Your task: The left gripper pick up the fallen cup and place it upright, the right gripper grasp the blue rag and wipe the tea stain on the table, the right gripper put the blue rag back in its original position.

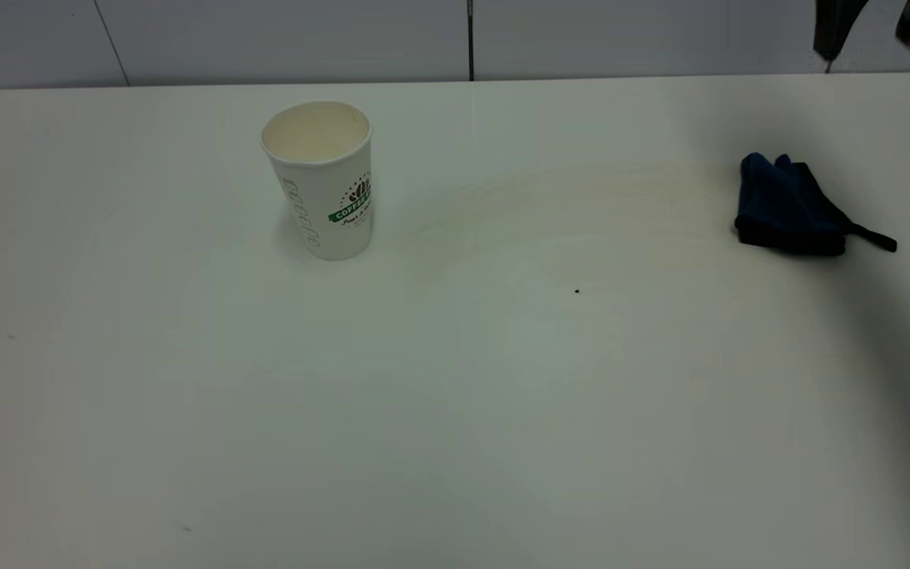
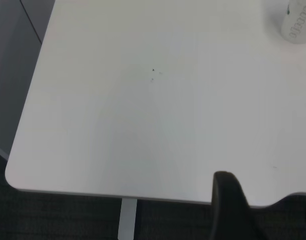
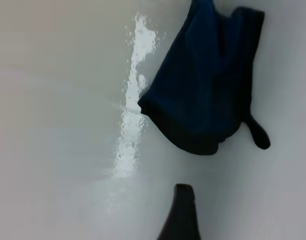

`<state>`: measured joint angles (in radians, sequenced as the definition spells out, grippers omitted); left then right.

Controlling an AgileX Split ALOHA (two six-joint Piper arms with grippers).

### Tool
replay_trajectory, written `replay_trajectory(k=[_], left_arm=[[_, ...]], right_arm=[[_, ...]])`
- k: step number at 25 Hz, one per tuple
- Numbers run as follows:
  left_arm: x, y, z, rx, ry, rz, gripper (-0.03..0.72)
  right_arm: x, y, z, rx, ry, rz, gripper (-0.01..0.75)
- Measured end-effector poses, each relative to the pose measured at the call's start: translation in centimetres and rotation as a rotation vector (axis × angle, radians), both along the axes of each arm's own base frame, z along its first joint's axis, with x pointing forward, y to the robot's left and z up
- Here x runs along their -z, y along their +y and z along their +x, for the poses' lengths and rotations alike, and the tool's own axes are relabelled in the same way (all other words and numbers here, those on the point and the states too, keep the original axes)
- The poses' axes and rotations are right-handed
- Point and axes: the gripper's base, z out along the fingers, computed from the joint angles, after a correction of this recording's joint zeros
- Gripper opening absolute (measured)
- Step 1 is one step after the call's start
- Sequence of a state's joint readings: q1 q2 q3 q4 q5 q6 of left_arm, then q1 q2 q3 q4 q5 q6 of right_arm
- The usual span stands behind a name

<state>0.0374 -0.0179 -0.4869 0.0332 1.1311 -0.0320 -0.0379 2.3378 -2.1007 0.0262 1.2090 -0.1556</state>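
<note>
Jaws of the right gripper [image 1: 870,28] stand apart with nothing between them, two dark fingers hanging at the far right edge of the exterior view, above the far side of the table [image 1: 455,411]. Its wrist view shows one dark fingertip [image 3: 180,215] over the tabletop, just clear of the blue rag [image 3: 203,90]. That rag [image 1: 791,207] lies crumpled at the far right of the table, a short dark tab sticking out on its right side. Wet streaks catch the light on the surface beside it in the right wrist view.

Left of the rag, a faint yellowish tea stain [image 1: 550,201] smears across the middle of the table toward the cup [image 1: 325,178]. The cup stands upright at the far left-centre, white paper with a green logo, its mouth open upward.

For the left gripper [image 2: 233,205], only one dark finger shows over the table's edge, well apart from the cup [image 2: 295,22], so its jaw state cannot be told
</note>
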Motion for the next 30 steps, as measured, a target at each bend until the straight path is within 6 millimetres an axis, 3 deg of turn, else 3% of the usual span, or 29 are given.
replay_trajectory(k=[3, 6, 11, 13, 16, 20, 30], left_arm=[[0.0, 0.0, 0.0, 0.0, 0.0, 0.0, 0.4], [0.0, 0.0, 0.0, 0.0, 0.0, 0.0, 0.4], [0.0, 0.0, 0.0, 0.0, 0.0, 0.0, 0.4], [0.0, 0.0, 0.0, 0.0, 0.0, 0.0, 0.4], [0.0, 0.0, 0.0, 0.0, 0.0, 0.0, 0.4], [0.0, 0.0, 0.0, 0.0, 0.0, 0.0, 0.4], [0.0, 0.0, 0.0, 0.0, 0.0, 0.0, 0.4]], right_arm=[[-5.1, 0.3, -1.2, -0.006, -0.095, 0.024, 0.729], [-9.8, 1.3, -4.2, -0.03, -0.154, 0.033, 0.729], [-15.8, 3.1, -13.0, -0.08, -0.202, 0.038, 0.729], [-18.6, 3.1, -17.9, -0.082, -0.26, 0.041, 0.729], [-20.5, 2.9, -24.2, -0.069, -0.323, 0.04, 0.729], [-19.9, 2.5, -30.7, -0.028, -0.36, 0.027, 0.729], [-12.2, 2.1, -42.1, 0.016, -0.386, 0.031, 0.719]])
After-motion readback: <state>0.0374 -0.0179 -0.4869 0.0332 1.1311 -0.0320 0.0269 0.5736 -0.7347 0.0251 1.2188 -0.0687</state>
